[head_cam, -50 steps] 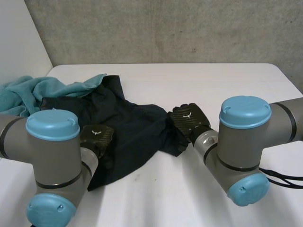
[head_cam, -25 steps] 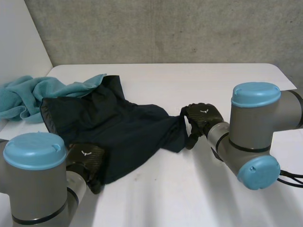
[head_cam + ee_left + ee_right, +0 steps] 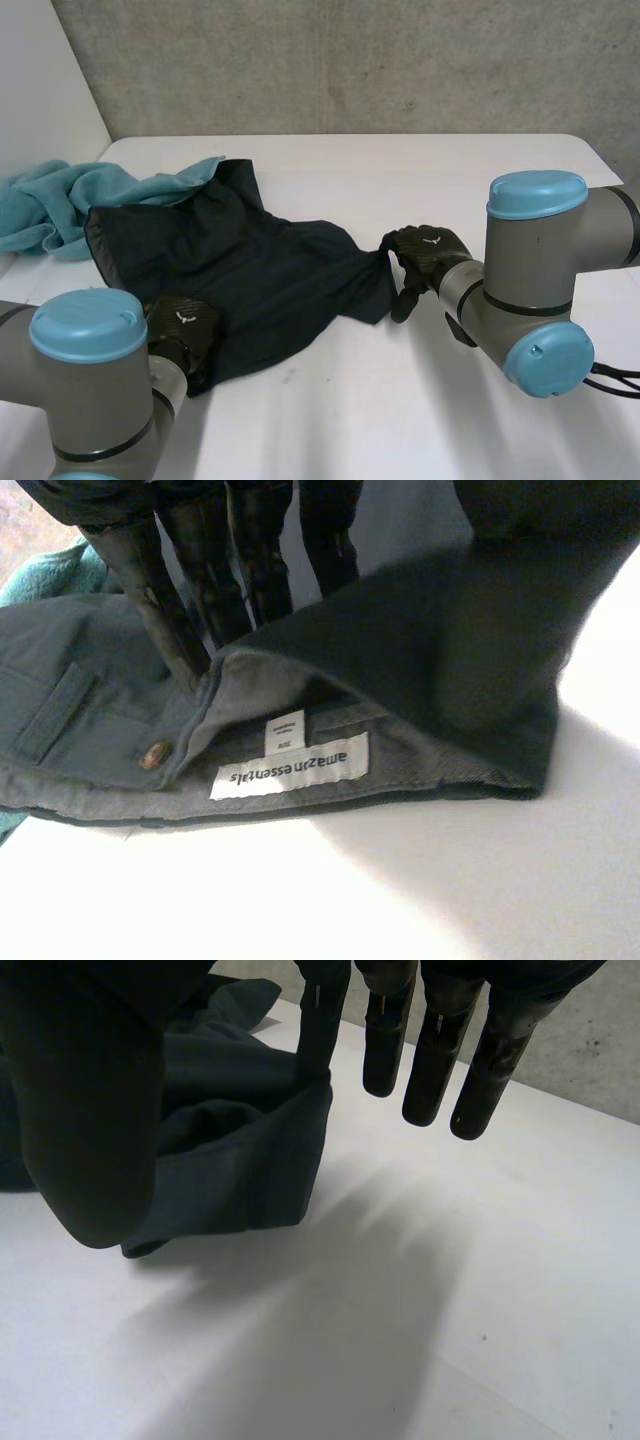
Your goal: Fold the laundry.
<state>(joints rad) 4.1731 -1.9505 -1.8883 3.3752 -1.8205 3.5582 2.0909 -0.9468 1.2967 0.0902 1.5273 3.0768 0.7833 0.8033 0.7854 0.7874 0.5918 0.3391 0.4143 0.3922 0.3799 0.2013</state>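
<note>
Where the shorts [image 3: 270, 270] end, a teal towel [image 3: 62, 200] — crumpled — touches them.

Small label [image 3: 285, 732] on dark garment [image 3: 440, 640] reads 'amazon essentials'

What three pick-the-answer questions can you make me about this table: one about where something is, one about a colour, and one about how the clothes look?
1. Where is the teal towel?
A. At the far left of the table, touching the dark shorts
B. Alone in the middle
C. On the floor

2. What colour is the label inside the waistband?
A. Red
B. White
C. Yellow

3. How do the shorts lie?
A. In a neat folded square
B. Rolled into a ball
C. Spread out, unfolded

Answers:
1 A: in the head view the towel is bunched at the far left, its edge meeting the shorts.
2 B: the left wrist view shows a white label with dark letters.
3 C: the shorts lie rumpled and open between the left hand and the right hand.
</note>
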